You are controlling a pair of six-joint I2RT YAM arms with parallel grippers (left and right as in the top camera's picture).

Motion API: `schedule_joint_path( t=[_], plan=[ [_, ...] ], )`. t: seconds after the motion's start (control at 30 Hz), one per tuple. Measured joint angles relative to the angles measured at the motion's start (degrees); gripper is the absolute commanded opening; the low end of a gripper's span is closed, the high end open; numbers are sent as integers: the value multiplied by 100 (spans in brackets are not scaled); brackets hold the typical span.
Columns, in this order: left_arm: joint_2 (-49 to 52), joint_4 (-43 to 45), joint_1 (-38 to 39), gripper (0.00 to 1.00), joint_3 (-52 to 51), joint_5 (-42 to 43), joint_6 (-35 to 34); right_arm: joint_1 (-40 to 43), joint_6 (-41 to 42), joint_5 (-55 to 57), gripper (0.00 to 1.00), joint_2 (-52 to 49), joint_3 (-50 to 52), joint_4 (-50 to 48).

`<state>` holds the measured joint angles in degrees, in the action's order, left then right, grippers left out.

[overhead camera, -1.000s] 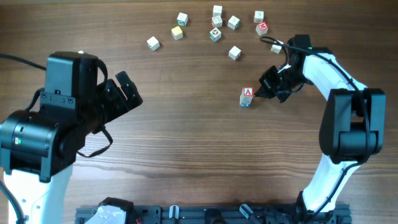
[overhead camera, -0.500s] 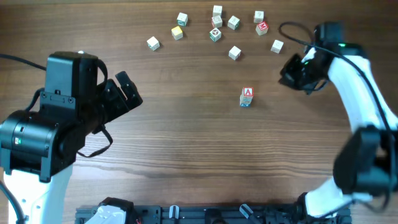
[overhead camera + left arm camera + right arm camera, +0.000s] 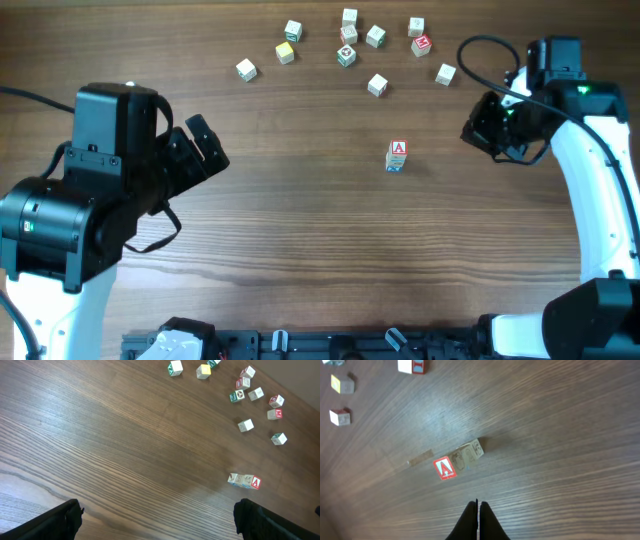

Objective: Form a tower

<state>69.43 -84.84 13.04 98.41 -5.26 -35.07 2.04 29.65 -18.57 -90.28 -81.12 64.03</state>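
The thin stack of three pale wooden letter cubes (image 3: 397,155), red "A" topmost, stands mid-counter (image 3: 300,230) with bare wood all around. The left jaws gape wide and the right jaws are pressed together, both well apart from it. Loose wooden cubes (image 3: 376,85) lie near the far edge.

The tower (image 3: 397,157) bears a red capital "A" inside a red frame on its topmost cube (image 3: 444,468), and the letter reads clearly in all three views. The middle cube (image 3: 466,455) shows faint marks on its side, too small to read. Among the loose cubes on the worktop (image 3: 300,250), a red-marked cube (image 3: 278,413) carries what is probably an "M", and a green-marked cube (image 3: 234,396) a round mark. Letters on the other loose cubes (image 3: 376,85) cannot be made out.
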Motion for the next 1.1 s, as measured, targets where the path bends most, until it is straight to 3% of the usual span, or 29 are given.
schedule_joint_path(
  t=[0.37, 0.63, 1.1],
  plan=[
    [0, -2, 0, 100, 0, 0, 2, -568, 372, 48, 4, -332, 52, -1054],
    [0, 0, 0, 100, 0, 0, 0, -688, 566, 61, 4, -1051, 52, -1064],
    [0, 0, 0, 100, 0, 0, 2, -695, 1174, 326, 4, -1099, 52, -538]
  ],
)
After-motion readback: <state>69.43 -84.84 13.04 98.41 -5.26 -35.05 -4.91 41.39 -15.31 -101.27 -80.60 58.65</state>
